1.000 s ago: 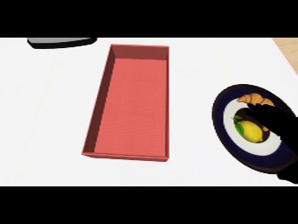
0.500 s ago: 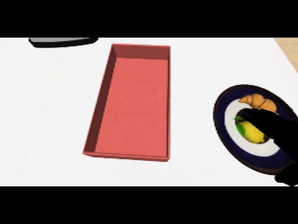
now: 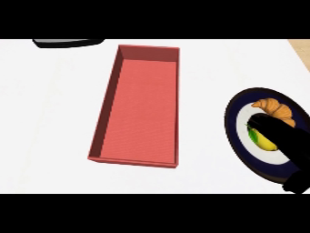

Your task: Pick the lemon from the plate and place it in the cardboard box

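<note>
White counter [image 3: 43, 113] | 1 box [image 3: 140, 113] | 1 plate [image 3: 233, 136]: 1 lemon [image 3: 265, 142], 1 croissant [image 3: 275, 108] | right hand [image 3: 289, 139] over lemon, grip unclear

open counter [image 3: 204, 86] between box [image 3: 144, 109] and plate [image 3: 232, 129]

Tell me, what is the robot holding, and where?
Cannot tell: the right hand covers the lemon on the plate, hiding any grip.

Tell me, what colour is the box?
The box is dull red all over, walls and floor alike, as the head view shows.
</note>
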Available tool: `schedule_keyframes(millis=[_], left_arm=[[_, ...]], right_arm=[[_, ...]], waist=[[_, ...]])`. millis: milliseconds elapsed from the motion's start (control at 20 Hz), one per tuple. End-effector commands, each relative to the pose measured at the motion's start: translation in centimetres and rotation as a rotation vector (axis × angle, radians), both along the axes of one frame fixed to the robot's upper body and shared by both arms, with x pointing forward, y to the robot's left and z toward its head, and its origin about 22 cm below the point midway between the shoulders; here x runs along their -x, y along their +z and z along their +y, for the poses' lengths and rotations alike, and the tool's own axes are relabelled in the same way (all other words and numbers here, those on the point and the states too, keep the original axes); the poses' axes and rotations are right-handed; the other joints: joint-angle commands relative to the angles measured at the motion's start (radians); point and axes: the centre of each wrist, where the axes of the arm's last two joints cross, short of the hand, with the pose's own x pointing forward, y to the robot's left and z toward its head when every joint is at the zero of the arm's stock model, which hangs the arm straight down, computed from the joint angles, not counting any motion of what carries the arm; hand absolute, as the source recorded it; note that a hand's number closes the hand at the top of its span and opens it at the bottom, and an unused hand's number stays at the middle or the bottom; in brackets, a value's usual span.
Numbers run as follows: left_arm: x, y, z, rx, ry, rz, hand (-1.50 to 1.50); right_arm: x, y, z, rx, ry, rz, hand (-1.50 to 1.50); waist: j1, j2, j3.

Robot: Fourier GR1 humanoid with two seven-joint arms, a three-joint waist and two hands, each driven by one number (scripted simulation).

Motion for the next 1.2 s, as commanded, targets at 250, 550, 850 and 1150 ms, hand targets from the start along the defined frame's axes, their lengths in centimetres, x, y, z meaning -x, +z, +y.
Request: schedule_keyframes(millis=[250, 550, 850, 1150], left_arm=[[-9.0, 4.8, -3.4, 0.139, -0.077, -0.548, 0.00], [-9.0, 4.7, -4.0, 0.142, -0.088, -0.551, 0.00], [-8.8, 4.8, -4.0, 0.138, -0.149, -0.530, 0.00], [-10.0, 4.6, -4.6, 0.139, -0.215, -0.545, 0.00]], right_arm=[[-0.1, -1.3, 0.1, 0.058, -0.016, -0.017, -1.50], [-0.6, -1.6, 0.6, 0.082, 0.011, -0.022, 1.50], [-0.7, -1.1, 5.3, 0.048, 0.431, -0.044, 1.50], [-0.4, 1.4, 10.9, -0.039, 1.007, -0.096, 1.50]], waist=[[-0.030, -0.004, -0.005], [-0.018, -0.003, -0.006], [0.059, 0.005, -0.005], [0.127, 0.014, -0.005]])
